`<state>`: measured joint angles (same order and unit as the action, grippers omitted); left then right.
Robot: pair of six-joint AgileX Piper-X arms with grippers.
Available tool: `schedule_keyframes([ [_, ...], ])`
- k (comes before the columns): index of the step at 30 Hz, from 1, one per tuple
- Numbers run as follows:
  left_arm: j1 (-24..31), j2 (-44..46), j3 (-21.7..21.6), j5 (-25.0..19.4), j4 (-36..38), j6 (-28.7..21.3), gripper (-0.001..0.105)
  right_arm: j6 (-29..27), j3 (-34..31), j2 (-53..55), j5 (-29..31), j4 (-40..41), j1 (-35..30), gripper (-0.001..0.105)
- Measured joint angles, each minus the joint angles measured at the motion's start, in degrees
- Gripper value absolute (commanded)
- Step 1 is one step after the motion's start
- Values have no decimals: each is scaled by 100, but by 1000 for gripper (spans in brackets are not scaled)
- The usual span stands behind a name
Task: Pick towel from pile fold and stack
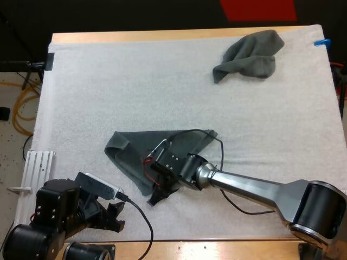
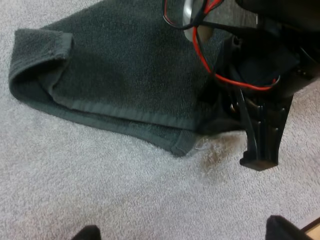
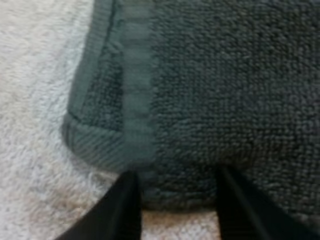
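Left gripper [image 2: 182, 231] held spread wide above the mat [image 2: 100, 180], right gripper [image 3: 180, 212] spread astride the towel [image 3: 225, 90] corner, hem set between its fingers [image 3: 125, 210]

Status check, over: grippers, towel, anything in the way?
Left gripper open, over bare mat. Right gripper open, straddling the partly folded towel at its near hem. Crumpled towel at far corner, well apart.

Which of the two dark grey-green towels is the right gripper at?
The flat, partly folded dark grey-green towel near the white mat's middle: the right gripper sits at its near edge. The crumpled towel lies apart by the mat's far right corner.
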<state>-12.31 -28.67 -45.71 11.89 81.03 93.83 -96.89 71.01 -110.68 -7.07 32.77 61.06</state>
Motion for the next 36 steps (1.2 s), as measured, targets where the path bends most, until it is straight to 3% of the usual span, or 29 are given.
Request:
schedule_keyframes([
  [4,0,0,0,0,0,0,63,0,0,-15,55,8,-23,0],
  [12,0,0,0,0,-11,0,63,-41,0,7,103,47,-23,0],
  [17,0,0,0,0,-38,0,63,-748,-13,449,252,221,-23,1],
  [19,0,0,0,0,-42,0,63,-913,-13,662,311,220,-23,7],
  [22,0,0,0,0,-35,0,63,-1016,2,823,314,202,-23,32],
  [24,0,0,0,0,-18,0,63,-1024,2,793,217,196,-23,57],
  [26,0,0,-8,0,10,0,63,-1024,2,716,202,200,15,64],
  [32,0,7,-164,0,73,0,63,-1044,2,492,180,176,207,46],
  [36,0,7,-174,0,73,0,63,-1060,2,286,180,174,298,45],
])
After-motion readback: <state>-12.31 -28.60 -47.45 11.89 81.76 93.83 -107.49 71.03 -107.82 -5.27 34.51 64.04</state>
